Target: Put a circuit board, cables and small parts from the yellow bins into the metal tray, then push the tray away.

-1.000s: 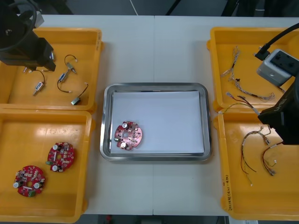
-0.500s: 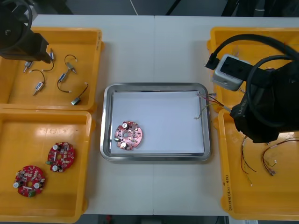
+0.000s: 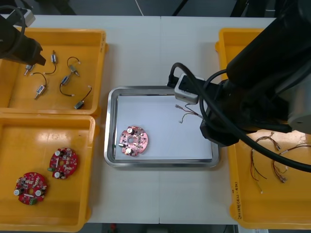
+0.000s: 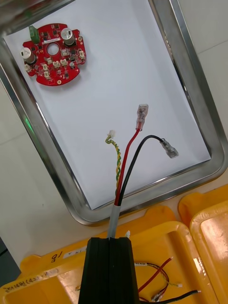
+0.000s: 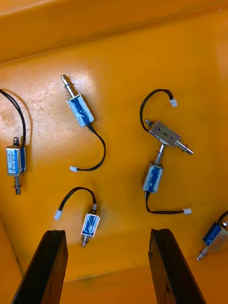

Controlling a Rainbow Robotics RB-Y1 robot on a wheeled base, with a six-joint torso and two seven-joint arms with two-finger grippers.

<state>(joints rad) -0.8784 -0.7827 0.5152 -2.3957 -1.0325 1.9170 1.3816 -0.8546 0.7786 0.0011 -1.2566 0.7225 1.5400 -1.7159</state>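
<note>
Above the metal tray (image 3: 160, 90), toward its right side, a cable (image 4: 113, 219) of red, black and twisted yellow wires is being clamped by the right gripper (image 4: 112, 240), whose fingers are closed tight on its grey sheath. The loose ends are dangling over the tray's white lining. A red circuit board (image 3: 133, 141) is lying in the tray's left part. Left of the tray, over the far yellow bin (image 3: 100, 53) of small metal parts (image 5: 80, 110), the left gripper (image 5: 108, 232) is being held wide open, gripping nothing

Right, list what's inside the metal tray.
A red circuit board lies on the metal tray's white inside; the right gripper, shut on a cable, dangles it above. The right arm covers the right edge.
</note>
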